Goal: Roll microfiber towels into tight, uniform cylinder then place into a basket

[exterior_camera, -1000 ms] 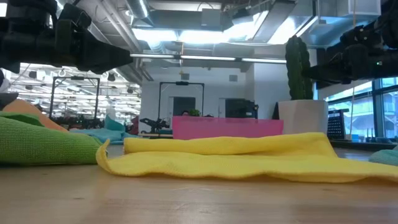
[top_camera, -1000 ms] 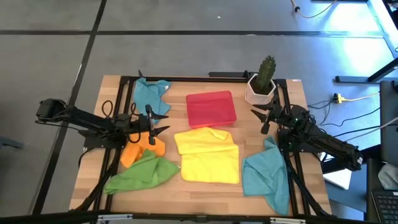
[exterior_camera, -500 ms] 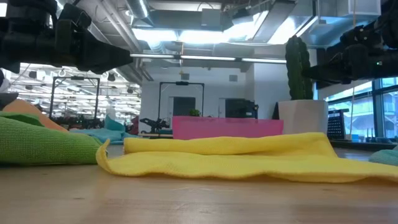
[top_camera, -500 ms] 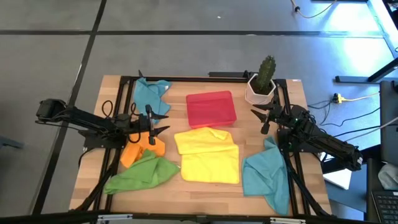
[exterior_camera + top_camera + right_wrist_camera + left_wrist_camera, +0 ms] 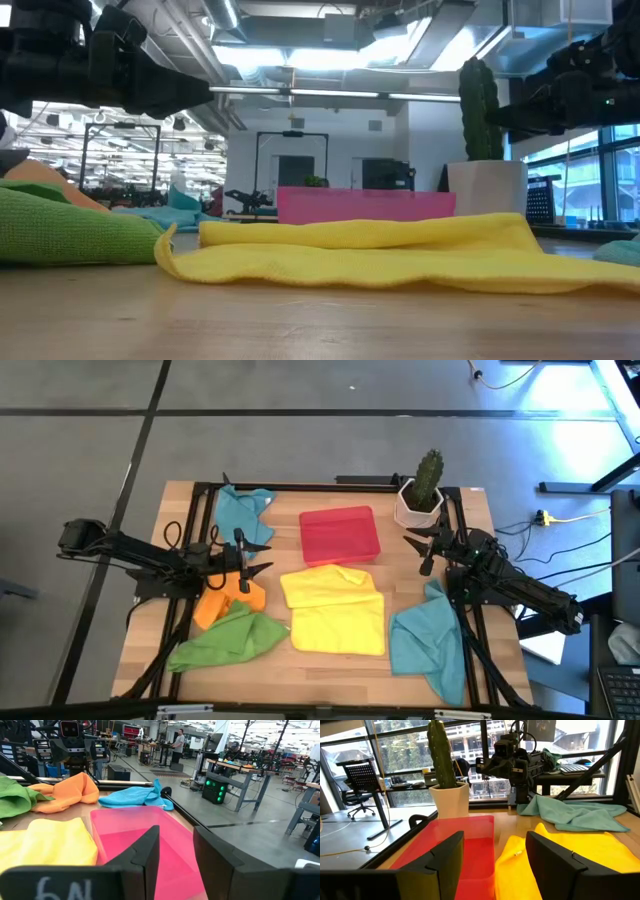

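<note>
Left gripper (image 5: 252, 556) parted and empty, above the orange towel (image 5: 222, 600) beside the green towel (image 5: 232, 639); right gripper (image 5: 418, 553) partly parted, holding nothing, near the cactus pot (image 5: 418, 508). Yellow towel (image 5: 333, 609) spread mid-table, touching the red basket (image 5: 339, 534); teal towels at the far left corner (image 5: 243, 512) and near right (image 5: 430, 643)

Yellow towel (image 5: 335, 610) flat, unrolled, just before empty red basket (image 5: 339, 534).
</note>
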